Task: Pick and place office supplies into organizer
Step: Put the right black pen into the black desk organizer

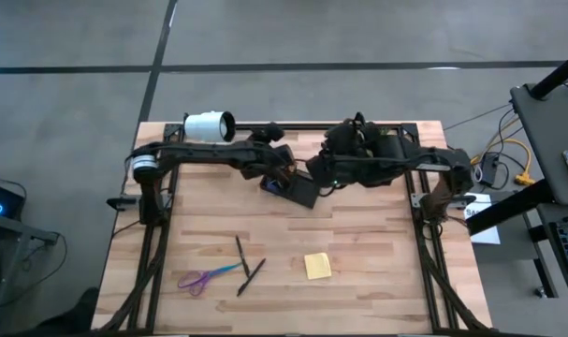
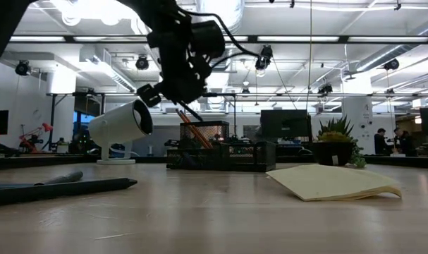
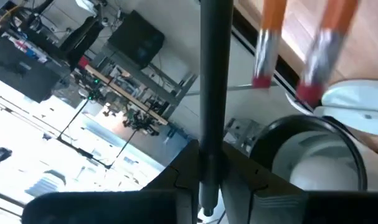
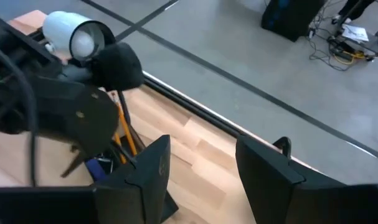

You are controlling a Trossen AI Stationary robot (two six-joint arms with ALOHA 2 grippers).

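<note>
Nearest the tabletop's (image 1: 377,300) front edge lie the scissors (image 1: 207,277), two dark pens (image 1: 246,265) and the yellow sticky-note pad (image 1: 317,266), all loose on the wood. Farther back, the left tool (image 1: 282,174) hangs over the black organizer (image 1: 291,187), pinching a dark pen (image 3: 212,93) above orange pencils (image 3: 271,37) already standing inside. Just beside it, the right tool (image 4: 198,165) hovers with fingers spread, holding nothing. Behind them stands the white lamp (image 1: 209,125).

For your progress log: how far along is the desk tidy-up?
Done: orange pencils stand in the black mesh organizer. In hand: the left gripper holds a dark pen above it. Left: purple-handled scissors, two dark pens and the yellow sticky pad.
</note>
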